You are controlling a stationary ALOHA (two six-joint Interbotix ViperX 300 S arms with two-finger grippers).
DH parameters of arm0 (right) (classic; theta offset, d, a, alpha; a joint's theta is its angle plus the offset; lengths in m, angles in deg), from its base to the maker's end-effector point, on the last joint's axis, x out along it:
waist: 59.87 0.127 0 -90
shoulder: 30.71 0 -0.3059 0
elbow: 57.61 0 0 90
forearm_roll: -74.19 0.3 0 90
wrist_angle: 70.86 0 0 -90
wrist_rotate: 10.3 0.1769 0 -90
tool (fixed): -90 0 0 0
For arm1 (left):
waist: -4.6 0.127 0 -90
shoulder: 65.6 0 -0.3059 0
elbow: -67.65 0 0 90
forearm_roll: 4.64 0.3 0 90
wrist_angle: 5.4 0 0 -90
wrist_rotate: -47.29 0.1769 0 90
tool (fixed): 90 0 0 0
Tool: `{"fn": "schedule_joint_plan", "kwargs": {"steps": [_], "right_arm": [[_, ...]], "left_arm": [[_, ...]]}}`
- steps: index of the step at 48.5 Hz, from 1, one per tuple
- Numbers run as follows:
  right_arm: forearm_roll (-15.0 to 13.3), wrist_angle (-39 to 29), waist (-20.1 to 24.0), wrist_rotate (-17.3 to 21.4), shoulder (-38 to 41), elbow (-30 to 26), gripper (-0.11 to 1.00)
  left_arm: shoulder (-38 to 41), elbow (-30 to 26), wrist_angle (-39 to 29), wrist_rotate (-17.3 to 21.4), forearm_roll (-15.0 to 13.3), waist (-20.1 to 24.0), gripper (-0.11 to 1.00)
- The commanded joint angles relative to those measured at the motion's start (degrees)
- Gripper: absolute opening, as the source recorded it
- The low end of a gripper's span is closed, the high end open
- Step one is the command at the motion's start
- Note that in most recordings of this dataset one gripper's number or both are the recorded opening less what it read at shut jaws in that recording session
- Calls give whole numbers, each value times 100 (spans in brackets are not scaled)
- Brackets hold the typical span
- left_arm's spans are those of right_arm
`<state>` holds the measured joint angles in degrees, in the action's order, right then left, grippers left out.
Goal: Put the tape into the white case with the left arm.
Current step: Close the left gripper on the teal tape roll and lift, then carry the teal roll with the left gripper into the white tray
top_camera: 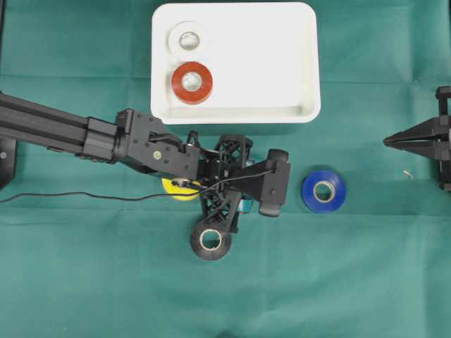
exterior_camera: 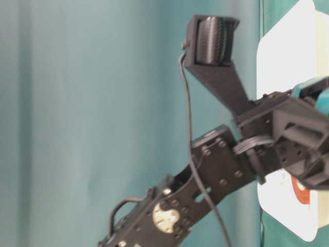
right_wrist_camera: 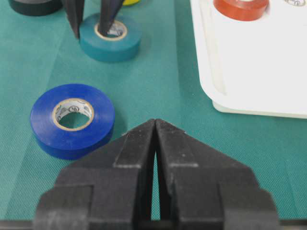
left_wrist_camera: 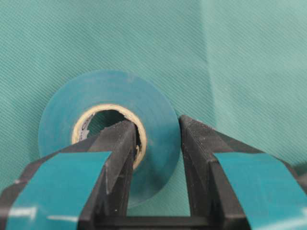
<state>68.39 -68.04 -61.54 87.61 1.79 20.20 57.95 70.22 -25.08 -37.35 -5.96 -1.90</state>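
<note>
A teal tape roll (left_wrist_camera: 96, 91) lies flat on the green cloth; it also shows in the right wrist view (right_wrist_camera: 111, 45). My left gripper (left_wrist_camera: 157, 127) is shut on its wall, one finger inside the cardboard core and the other against the outer side. In the overhead view the left gripper (top_camera: 243, 204) points down in front of the white case (top_camera: 282, 70) and hides most of the roll. The case holds a white roll (top_camera: 188, 39) and a red roll (top_camera: 192, 82). My right gripper (right_wrist_camera: 156, 122) is shut and empty at the right edge (top_camera: 389, 141).
A blue roll (top_camera: 323, 191) lies right of the left gripper. A black roll (top_camera: 211, 241) lies in front of it. A yellow roll (top_camera: 176, 190) sits half hidden under the left wrist. A thin black cable (top_camera: 84, 196) trails left across the cloth.
</note>
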Motion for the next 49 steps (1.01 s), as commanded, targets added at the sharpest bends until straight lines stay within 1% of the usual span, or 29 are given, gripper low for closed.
{"fn": "schedule_joint_plan", "kwargs": {"steps": [1, 7, 20, 33, 39, 49], "right_arm": [[0, 62, -9, -9, 26, -62, -9], [0, 62, -9, -9, 26, -62, -9], [0, 62, -9, -9, 18, -62, -9], [-9, 62, -9, -9, -9, -53, -9], [0, 62, -9, -9, -9, -53, -9], [0, 62, -9, -9, -9, -53, -9]], "left_arm": [[-448, -44, -97, -9, 9, -79, 26], [-747, 35, -193, -9, 9, -176, 26], [-1441, 448, -202, -18, 9, -237, 26], [-1688, 527, -255, 0, 18, -220, 26], [-1688, 519, -290, 44, 18, -132, 26], [-1670, 510, -290, 404, 26, 308, 26]]}}
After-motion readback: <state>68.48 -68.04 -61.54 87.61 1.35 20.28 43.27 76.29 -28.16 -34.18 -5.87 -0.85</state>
